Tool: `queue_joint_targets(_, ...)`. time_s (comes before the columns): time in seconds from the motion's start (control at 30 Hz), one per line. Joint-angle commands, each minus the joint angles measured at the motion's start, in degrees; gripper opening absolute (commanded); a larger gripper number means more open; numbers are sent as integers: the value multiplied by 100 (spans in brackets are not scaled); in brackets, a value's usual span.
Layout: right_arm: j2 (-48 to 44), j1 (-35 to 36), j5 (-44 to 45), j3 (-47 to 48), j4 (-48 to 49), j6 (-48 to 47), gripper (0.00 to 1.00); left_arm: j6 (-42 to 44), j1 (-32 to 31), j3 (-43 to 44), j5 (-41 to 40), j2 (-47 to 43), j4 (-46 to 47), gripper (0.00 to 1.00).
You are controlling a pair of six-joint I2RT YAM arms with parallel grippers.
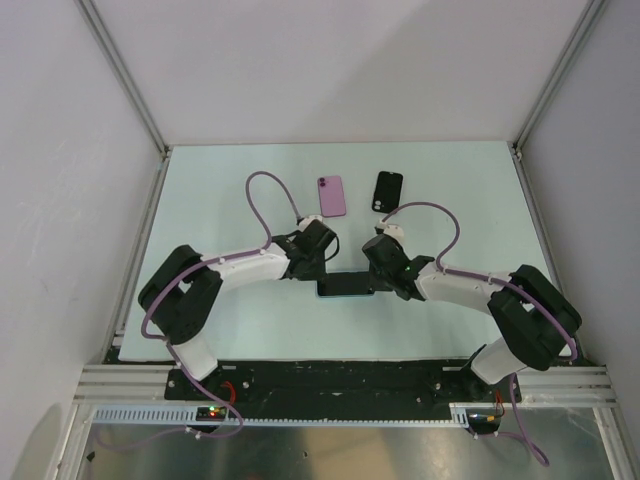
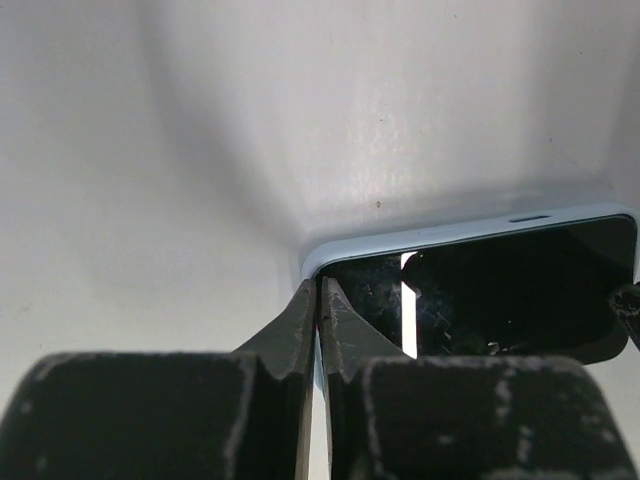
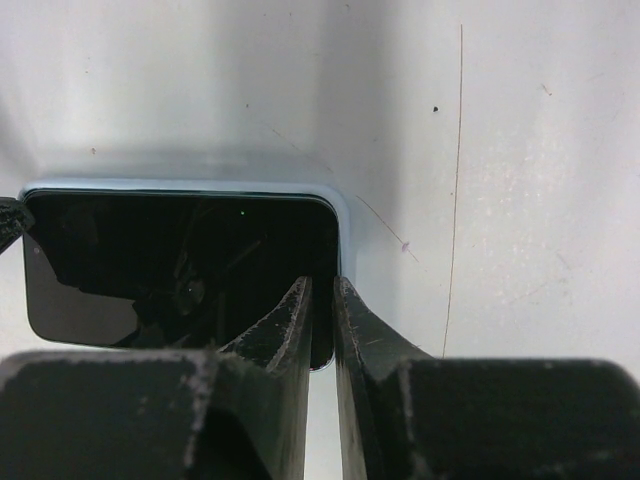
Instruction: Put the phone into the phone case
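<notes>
A phone with a black screen (image 1: 345,285) lies flat at the table's middle, inside a light blue case whose rim (image 2: 420,236) frames it. My left gripper (image 1: 322,270) is shut on the case's left edge; in the left wrist view its fingertips (image 2: 320,288) pinch the pale rim beside the screen (image 2: 500,290). My right gripper (image 1: 377,275) is shut on the phone's right end; in the right wrist view its tips (image 3: 322,288) clamp the dark screen edge (image 3: 180,260) next to the blue rim (image 3: 200,186).
A pink phone-shaped item (image 1: 332,196) and a black one (image 1: 388,190) lie side by side farther back on the pale table (image 1: 220,180). Grey walls and metal frame posts enclose the table on three sides.
</notes>
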Motion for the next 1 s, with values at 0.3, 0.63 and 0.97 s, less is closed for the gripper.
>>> queue_joint_targets(0.3, 83, 647, -1671, -650, -2, 645, 16, 171, -5, -107, 150, 341, -142, 4)
queue_joint_targets(0.63, -1086, 308, -1410, -692, -246, 518, 25, 712, 105, 824, 491, 395, -197, 6)
queue_joint_targets(0.97, -1127, -895, -1759, -193, 296, -551, 36, 674, 262, 852, 322, -710, -632, 20)
